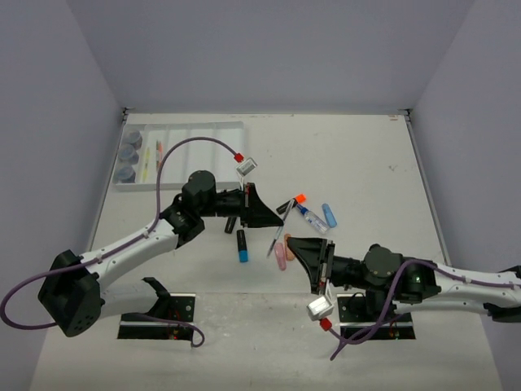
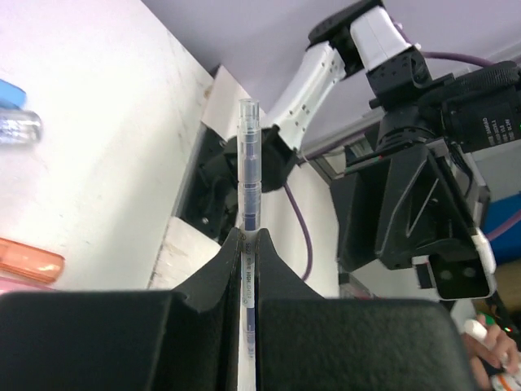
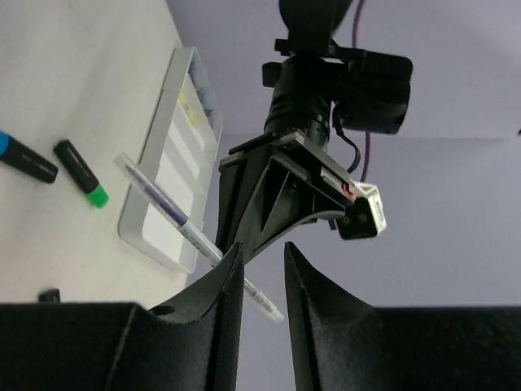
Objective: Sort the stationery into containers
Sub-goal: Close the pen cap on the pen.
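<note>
Passing the thin pen (image 2: 249, 155) across seems the step in hand: left end effector (image 2: 247, 236) clamped on it above the table (image 1: 366, 163), right end effector (image 3: 262, 252) slightly parted and empty; next it must travel to the white tray (image 1: 187, 125) at ten o'clock.

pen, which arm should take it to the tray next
Left: the left pincer is shut on the pen and the tray lies on its side; the right pincer is open and holds nothing.

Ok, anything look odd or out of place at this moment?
Only the thin pen: the left gripper holds it in mid-air, slanting beside the right gripper, whose jaws stand apart. Nothing looks spilled or damaged.
</note>
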You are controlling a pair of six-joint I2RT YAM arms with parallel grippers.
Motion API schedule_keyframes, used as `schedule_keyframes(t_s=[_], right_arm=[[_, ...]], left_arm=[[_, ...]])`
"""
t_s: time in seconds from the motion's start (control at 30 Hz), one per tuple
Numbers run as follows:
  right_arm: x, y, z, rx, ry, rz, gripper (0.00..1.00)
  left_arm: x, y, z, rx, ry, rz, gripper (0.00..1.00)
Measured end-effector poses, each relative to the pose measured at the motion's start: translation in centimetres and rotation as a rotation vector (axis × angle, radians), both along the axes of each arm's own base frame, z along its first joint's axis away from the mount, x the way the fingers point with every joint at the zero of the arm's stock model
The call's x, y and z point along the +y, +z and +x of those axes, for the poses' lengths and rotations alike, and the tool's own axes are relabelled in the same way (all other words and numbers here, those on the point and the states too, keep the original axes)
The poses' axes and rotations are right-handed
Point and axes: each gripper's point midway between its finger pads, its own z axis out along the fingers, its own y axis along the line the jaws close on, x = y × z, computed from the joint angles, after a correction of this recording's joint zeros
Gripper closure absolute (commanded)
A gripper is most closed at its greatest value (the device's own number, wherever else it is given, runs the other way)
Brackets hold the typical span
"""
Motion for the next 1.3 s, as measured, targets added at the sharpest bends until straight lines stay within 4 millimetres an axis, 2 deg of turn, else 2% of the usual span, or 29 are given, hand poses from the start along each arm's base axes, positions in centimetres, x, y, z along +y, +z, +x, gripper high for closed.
schedule_keyframes(t_s=[0.17, 0.3, 0.5, 0.7, 0.8, 0.9, 1.07, 1.2, 1.3], right_arm=[[-1.5, 3.3, 0.9, 0.206, -0.084, 0.266, 0.57], [-2.5, 5.7, 3.2, 0.457, -0.247, 0.496, 0.42], [-3.0, 8.9, 8.1, 0.893, -0.550, 0.814, 0.43], [-3.4, 8.2, 11.0, 1.268, -0.615, 0.987, 0.53], [-2.4, 7.4, 10.2, 1.414, -0.543, 0.933, 0.54], [-0.6, 7.2, 7.8, 1.519, -0.418, 0.815, 0.54], [2.0, 5.4, 4.2, 1.623, -0.246, 0.600, 0.54], [3.7, 4.2, 2.8, 1.670, -0.175, 0.487, 0.58], [4.7, 3.5, 2.7, 1.692, -0.164, 0.441, 0.61]], left_arm=[[0.1, 0.8, 2.4, -0.118, 0.125, 0.016, 1.00], [0.7, 1.8, 4.0, -0.214, 0.225, 0.013, 1.00], [2.1, 5.0, 4.4, -0.349, 0.312, -0.055, 1.00], [3.9, 7.6, 3.1, -0.464, 0.351, -0.126, 1.00], [5.0, 8.7, 2.1, -0.513, 0.363, -0.161, 1.00], [5.6, 9.9, 1.4, -0.547, 0.369, -0.191, 1.00], [5.8, 10.6, 0.9, -0.569, 0.365, -0.223, 1.00], [5.8, 10.7, 0.6, -0.574, 0.351, -0.238, 1.00], [5.7, 10.9, 0.1, -0.577, 0.329, -0.262, 1.00]])
